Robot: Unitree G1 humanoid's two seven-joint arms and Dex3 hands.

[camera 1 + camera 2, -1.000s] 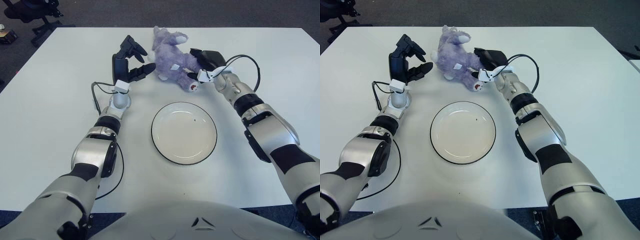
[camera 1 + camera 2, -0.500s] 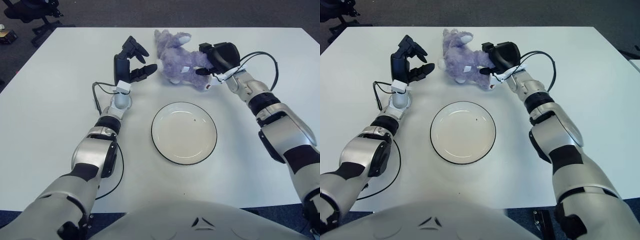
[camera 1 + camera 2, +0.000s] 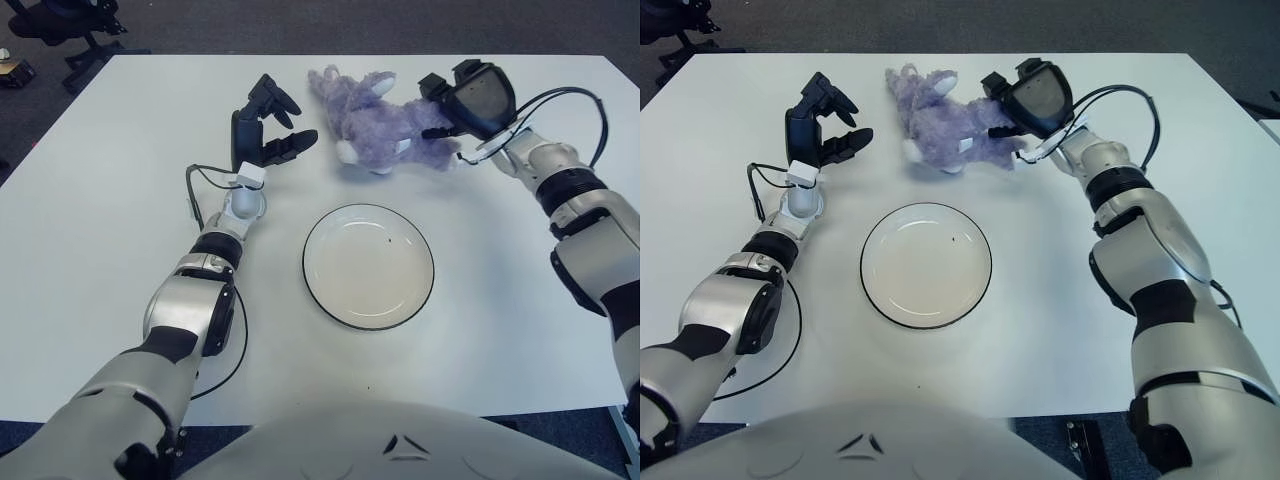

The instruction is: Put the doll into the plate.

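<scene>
Since a second ago the right hand [image 3: 470,100] has swung outward to the robot's right along the far part of the tabletop [image 3: 90,230], and the doll [image 3: 380,125] has travelled with it, turning so that its body now lies lengthwise across the view, with one pale-tipped limb pointing away from the robot and another toward it. That hand's dark fingers are closed over the doll's right end, clamped on the purple plush. Whether the doll is lifted clear of the tabletop or drags on it cannot be told.

The doll sits beyond the plate [image 3: 368,265], well apart from its far rim and slightly to the right of its centre. The plate is white with a dark rim and lies flat in the middle of the tabletop with nothing in it apart from a tiny dark speck.

Left of the doll, the left hand [image 3: 265,130] is raised with its fingers spread apart and holding nothing; its nearest fingertip points toward the doll but does not touch it. A black cable [image 3: 195,185] loops beside the left wrist.
</scene>
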